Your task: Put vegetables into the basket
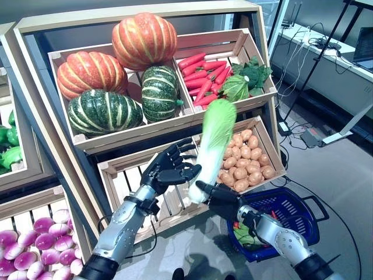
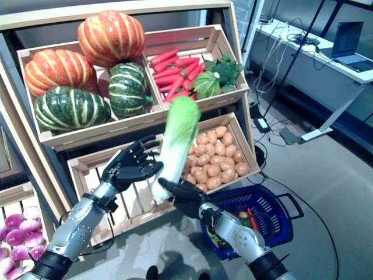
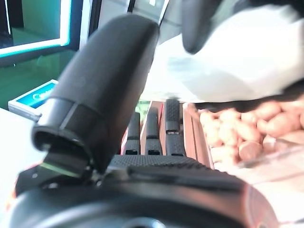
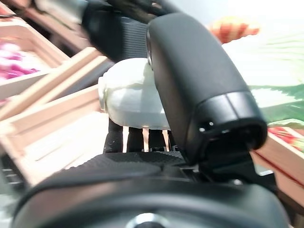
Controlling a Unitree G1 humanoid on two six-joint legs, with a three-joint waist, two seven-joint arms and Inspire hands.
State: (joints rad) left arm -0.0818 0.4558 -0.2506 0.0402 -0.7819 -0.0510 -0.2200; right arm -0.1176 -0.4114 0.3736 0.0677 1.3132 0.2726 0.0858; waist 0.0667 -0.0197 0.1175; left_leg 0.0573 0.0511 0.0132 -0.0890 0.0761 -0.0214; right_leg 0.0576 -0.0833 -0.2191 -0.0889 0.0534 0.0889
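Display stand: I faced a tilted wooden stand (image 1: 41, 125) of crates. The top left crate held striped pumpkins (image 1: 119, 73), orange and dark green; the top right crate held red carrots (image 1: 204, 73) beside leafy greens (image 1: 247, 79).
Lower crates: the slatted crate (image 1: 134, 175) behind my left hand showed only bare slats, and the crate to its right was heaped with potatoes (image 1: 247, 163). Purple-and-white turnips (image 1: 35, 248) lay at the far lower left.
Basket: a blue plastic basket (image 1: 294, 213) sat on the floor, low and to my right, under the right forearm. Some greens and something red already lay inside.
Napa cabbage: the cabbage (image 1: 213, 143) was in the air in front of the lower crates, standing nearly upright, with its white base down and its green top leaning up and to the right.
Right hand: my right hand (image 1: 218, 198) was curled under and around the white base and carried it.
Left hand: my left hand (image 1: 169, 169) was just left of the lower stalk, with its fingers open and its thumb near the stalk's side. It was not gripping the cabbage.
Deciding relation: the basket lay below and to the right of the cabbage base, on the right arm's side. I judged that the right hand should carry it there, tipping the long axis down.
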